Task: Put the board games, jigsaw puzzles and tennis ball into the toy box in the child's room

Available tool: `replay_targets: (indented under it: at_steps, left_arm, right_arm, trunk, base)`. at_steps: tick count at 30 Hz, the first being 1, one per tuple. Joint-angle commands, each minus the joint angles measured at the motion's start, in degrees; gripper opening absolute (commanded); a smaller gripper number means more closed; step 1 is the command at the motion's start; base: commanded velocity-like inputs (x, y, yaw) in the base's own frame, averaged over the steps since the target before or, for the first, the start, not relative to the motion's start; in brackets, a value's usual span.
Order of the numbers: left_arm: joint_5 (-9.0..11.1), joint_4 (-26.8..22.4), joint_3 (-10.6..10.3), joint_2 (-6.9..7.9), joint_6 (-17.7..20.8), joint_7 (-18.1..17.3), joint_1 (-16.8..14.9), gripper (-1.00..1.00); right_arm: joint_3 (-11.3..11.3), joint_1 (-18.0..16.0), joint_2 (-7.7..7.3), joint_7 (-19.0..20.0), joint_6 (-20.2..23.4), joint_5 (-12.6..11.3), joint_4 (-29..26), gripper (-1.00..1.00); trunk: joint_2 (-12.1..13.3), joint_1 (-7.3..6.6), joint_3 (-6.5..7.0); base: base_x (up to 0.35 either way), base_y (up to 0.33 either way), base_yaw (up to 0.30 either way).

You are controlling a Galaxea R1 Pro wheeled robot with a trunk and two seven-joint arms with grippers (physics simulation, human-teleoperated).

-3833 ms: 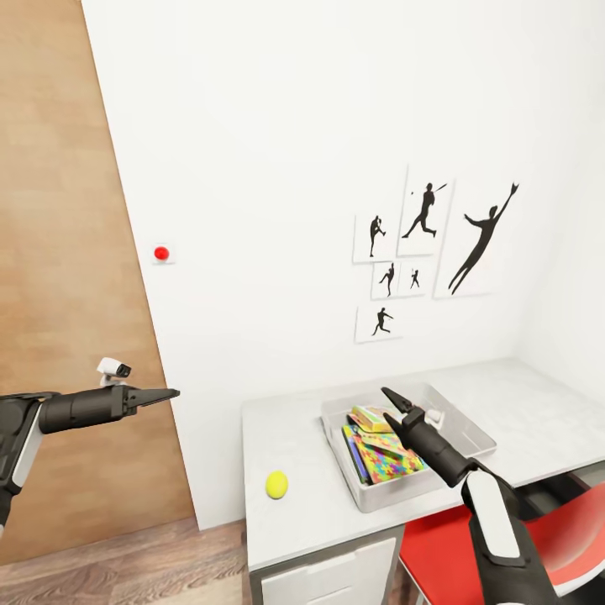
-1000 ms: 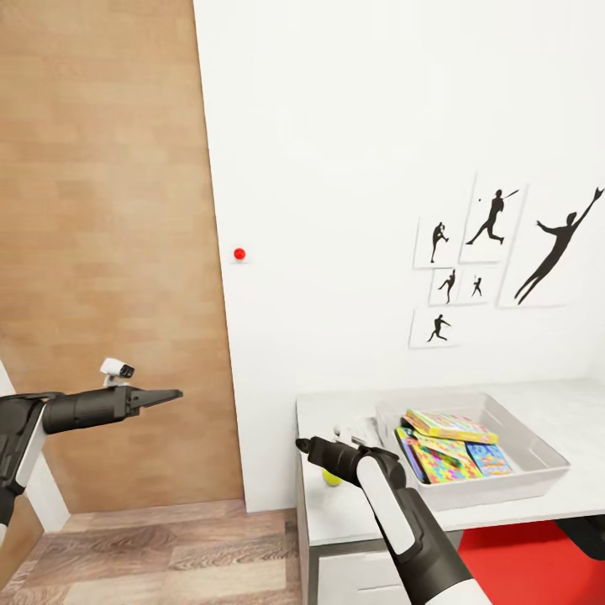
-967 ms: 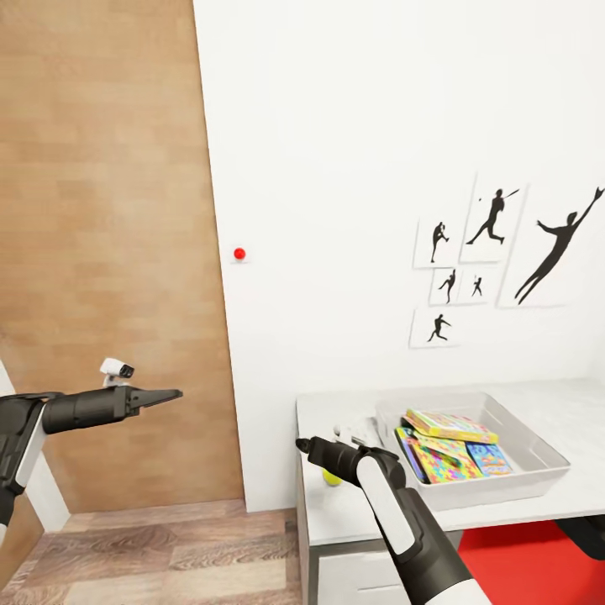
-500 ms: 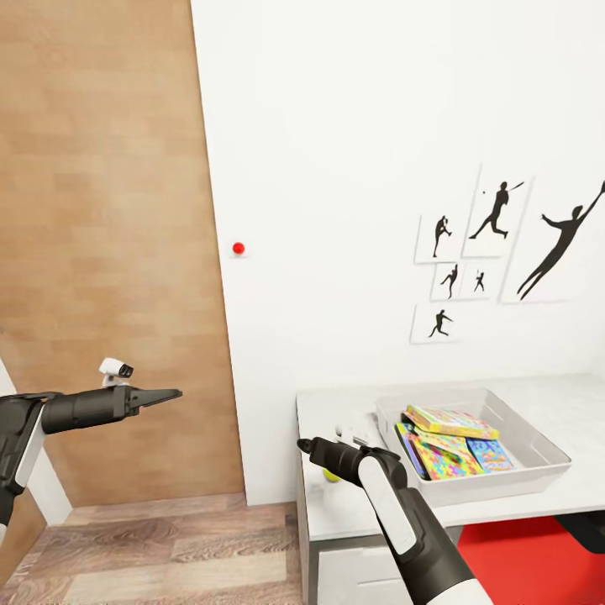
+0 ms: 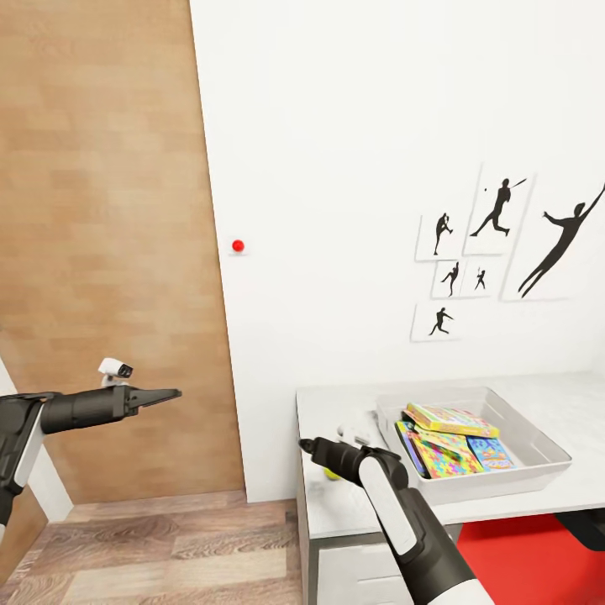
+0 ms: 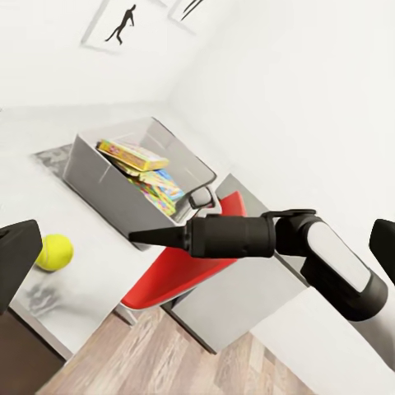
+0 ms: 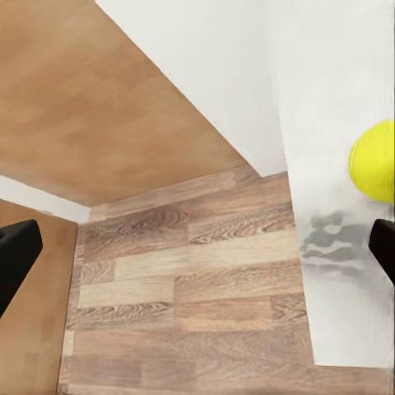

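Head view first: the toy box sits on the pale surface under the sports posters, with colourful game boxes stacked inside. The tennis ball peeks out on the surface just behind the right end effector, whose fingers are wide open near the surface's corner. The left end effector hangs well off to the side in front of the wooden door, wide open too.

Left wrist view: the right end effector is open, seen edge-on, above the surface, the tennis ball nearby, and the toy box beyond, beside the red chair.

Right wrist view: the tennis ball rests on the surface near its edge, plank floor below.
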Motion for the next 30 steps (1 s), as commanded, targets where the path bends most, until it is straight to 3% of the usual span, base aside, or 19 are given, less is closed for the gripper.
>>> replay_targets:
  at_steps: [1, 9, 11, 14, 19, 30]
  left_arm:
    - [0.0, 0.0, 0.0, -0.02, 0.6, -0.2, 0.0, 1.0]
    - [0.0, 0.0, 0.0, 0.12, 0.6, -0.2, 0.0, 1.0]
    - [0.0, 0.0, -0.1, 0.08, 0.6, -0.2, 0.0, 1.0]
    - [0.0, 0.0, -0.3, -0.07, 0.6, -0.2, 0.0, 1.0]
    - [0.0, 0.0, -0.4, -0.2, 0.6, -0.2, 0.0, 1.0]
    - [0.0, 0.0, -0.4, -0.3, 0.6, 0.5, 0.0, 1.0]
  right_arm:
    - [0.0, 0.0, 0.0, -0.6, 0.1, -0.1, 0.0, 1.0]
    - [-0.1, -0.1, 0.84, -1.6, 0.1, 4.9, -0.4, 1.0]
    - [-0.1, -0.3, 0.94, -3.6, 0.2, 6.4, -0.6, 1.0]
    - [-0.1, -1.4, 1.04, -9.8, 0.6, 8.3, -0.7, 1.0]
    - [0.0, -2.2, 1.02, -16.7, 0.7, 8.5, -0.7, 1.0]
    - [0.0, -2.4, 1.04, -17.9, 0.4, 8.5, -0.3, 1.0]
  trunk:
    - [0.0, 0.02, -0.03]
    - [0.0, 0.02, -0.03]
    - [0.0, 0.02, -0.03]
    - [0.0, 0.02, -0.03]
    - [0.0, 0.02, -0.03]
    - [0.0, 0.02, -0.03]
  base:
    - [0.0, 0.0, 0.0]
    - [0.0, 0.0, 0.0]
    - [0.0, 0.0, 0.0]
    - [0.0, 0.0, 0.0]
    - [0.0, 0.0, 0.0]
    - [0.0, 0.0, 0.0]
